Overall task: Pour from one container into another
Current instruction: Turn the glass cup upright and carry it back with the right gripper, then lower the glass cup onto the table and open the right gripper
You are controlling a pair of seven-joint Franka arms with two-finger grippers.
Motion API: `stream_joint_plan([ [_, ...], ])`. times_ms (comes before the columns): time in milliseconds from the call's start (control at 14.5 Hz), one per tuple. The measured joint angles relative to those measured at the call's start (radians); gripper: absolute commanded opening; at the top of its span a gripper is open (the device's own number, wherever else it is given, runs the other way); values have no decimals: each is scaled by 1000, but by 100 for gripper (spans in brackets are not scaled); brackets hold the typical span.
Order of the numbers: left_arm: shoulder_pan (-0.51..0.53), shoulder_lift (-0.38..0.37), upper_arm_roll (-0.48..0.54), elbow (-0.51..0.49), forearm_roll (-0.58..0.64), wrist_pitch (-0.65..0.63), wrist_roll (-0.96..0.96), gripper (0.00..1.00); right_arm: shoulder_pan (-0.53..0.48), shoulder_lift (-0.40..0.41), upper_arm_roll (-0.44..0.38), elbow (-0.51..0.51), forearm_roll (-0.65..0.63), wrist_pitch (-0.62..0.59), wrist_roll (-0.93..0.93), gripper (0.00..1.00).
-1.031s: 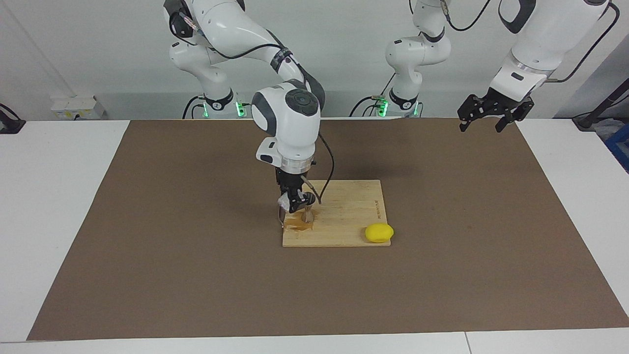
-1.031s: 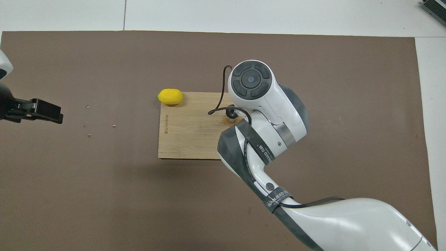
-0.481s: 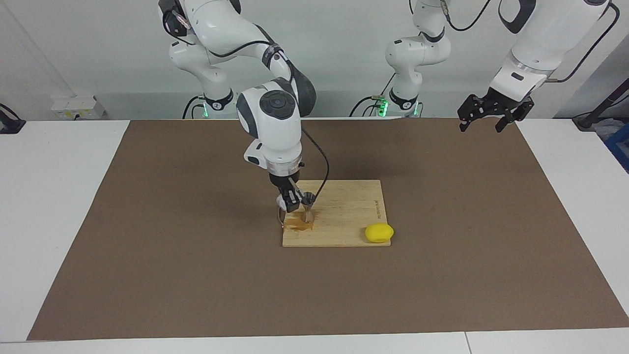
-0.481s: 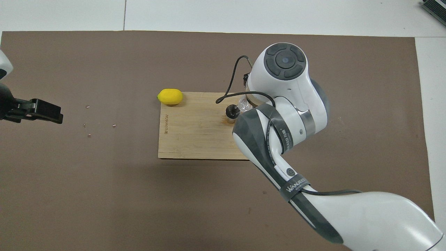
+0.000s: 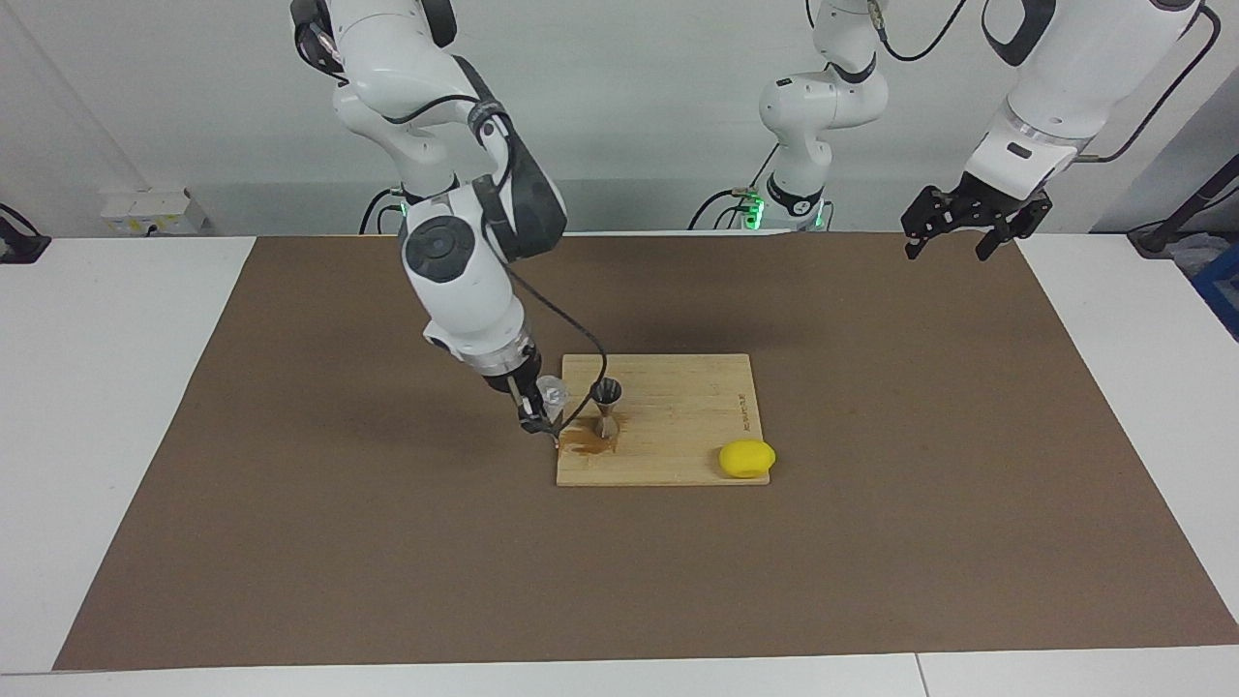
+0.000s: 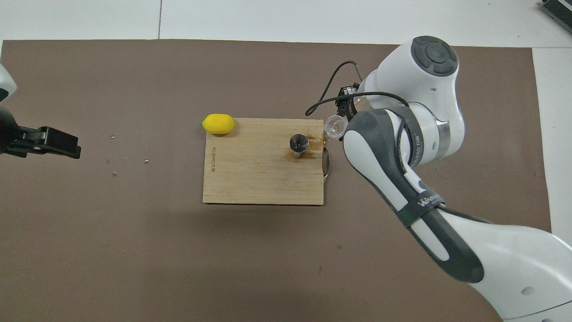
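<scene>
Glass tumbler (image 5: 552, 392) swung off jigger (image 5: 607, 410); right tool (image 5: 538, 407) still gripping.

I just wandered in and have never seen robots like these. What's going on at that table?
The right gripper holds a small clear glass over the edge of the wooden board, beside a metal jigger standing on the board. A brown puddle lies around the jigger's foot, so some liquid looks spilled. A lemon sits at the board's corner. The left gripper waits in the air over the left arm's end of the table.
</scene>
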Motion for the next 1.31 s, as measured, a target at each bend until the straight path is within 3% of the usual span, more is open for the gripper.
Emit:
stream_joint_plan([
  [481,0,0,0,0,0,0,0,100,-227,-76,-3,-262,263,85,-346,0],
  [825,0,0,0,0,0,0,0,100,-387,-85,-4,-367,409,86,-537,0],
  [1169,0,0,0,0,0,0,0,100,-479,-83,-4,-446,474,86,-673,1],
  [1306,0,0,0,0,0,0,0,100,-506,-83,-4,-467,484,86,-683,20],
])
